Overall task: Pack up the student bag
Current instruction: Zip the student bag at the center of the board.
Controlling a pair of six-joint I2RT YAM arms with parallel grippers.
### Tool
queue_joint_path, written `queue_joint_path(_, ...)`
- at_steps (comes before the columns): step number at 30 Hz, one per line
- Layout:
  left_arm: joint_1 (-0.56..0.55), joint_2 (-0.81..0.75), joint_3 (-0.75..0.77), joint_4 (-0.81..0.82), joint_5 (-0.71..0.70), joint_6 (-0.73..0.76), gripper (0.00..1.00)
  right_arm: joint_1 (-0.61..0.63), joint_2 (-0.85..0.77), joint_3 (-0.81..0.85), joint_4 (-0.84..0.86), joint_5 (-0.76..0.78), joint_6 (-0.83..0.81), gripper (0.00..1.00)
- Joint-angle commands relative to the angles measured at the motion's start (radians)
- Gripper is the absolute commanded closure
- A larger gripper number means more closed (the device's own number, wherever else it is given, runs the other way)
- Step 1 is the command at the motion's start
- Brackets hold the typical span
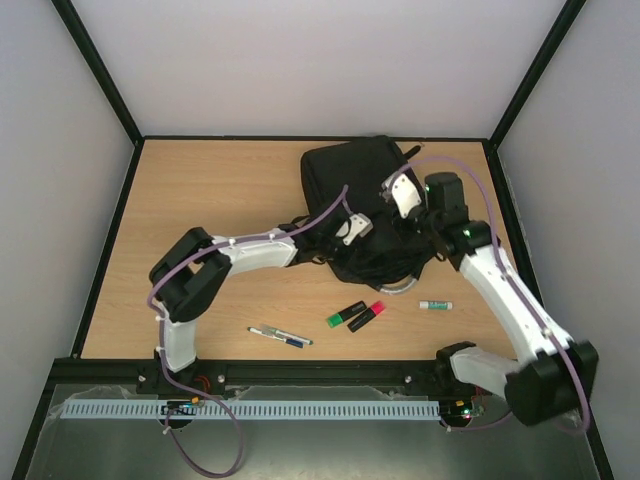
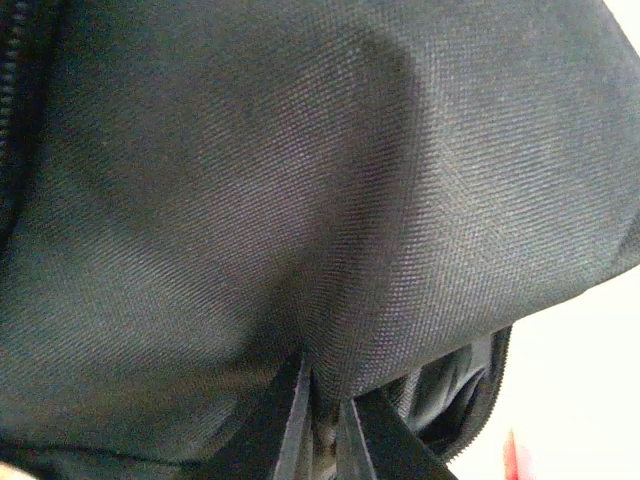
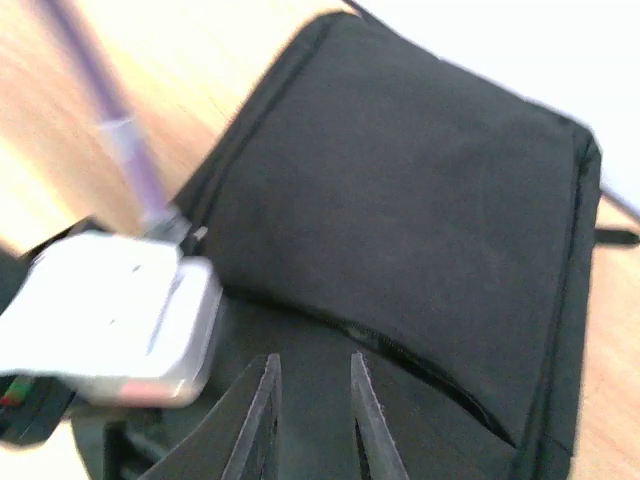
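The student bag is a big black fabric bag lying at the back middle of the table, with its grey loop handle at the near edge. My left gripper is on the bag's near part. In the left wrist view its jaws are shut on a fold of the bag's fabric, with a zipped opening gaping to the right. My right gripper hovers over the bag's right side. In the right wrist view it is slightly open and empty above the bag.
On the table in front of the bag lie a green highlighter, a red highlighter, a white marker and a pen. The left gripper's white body is close to the left of my right fingers. Black frame rails border the table.
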Motion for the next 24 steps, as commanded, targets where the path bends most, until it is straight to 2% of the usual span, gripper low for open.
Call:
queue_joint_path(1, -0.032, 0.061, 0.102, -0.061, 0.034, -0.01, 0.85, -0.069, 0.208, 0.063, 0.102, -0.059, 0.179, 0.81)
queue_joint_path(5, -0.033, -0.058, 0.011, -0.053, -0.047, 0.014, 0.56, -0.073, 0.35, 0.125, 0.106, -0.112, 0.203, 0.8)
queue_joint_path(7, -0.032, -0.147, -0.071, -0.027, -0.104, 0.014, 0.47, -0.073, 0.381, 0.108, 0.136, -0.132, 0.218, 0.8)
queue_joint_path(11, -0.028, -0.333, -0.29, 0.125, -0.244, -0.018, 0.28, -0.073, 0.449, 0.054, 0.185, -0.133, 0.236, 0.8)
queue_joint_path(14, 0.003, -0.378, -0.393, 0.182, -0.291, -0.049, 0.25, -0.073, 0.538, 0.049, 0.188, -0.086, 0.257, 0.8)
queue_joint_path(19, 0.071, -0.337, -0.472, 0.218, -0.29, -0.07, 0.28, -0.073, 0.634, 0.065, 0.161, -0.024, 0.278, 0.8)
queue_joint_path(24, 0.141, -0.31, -0.569, 0.39, -0.174, -0.083, 0.3, -0.073, 0.68, 0.069, 0.151, -0.003, 0.273, 0.8)
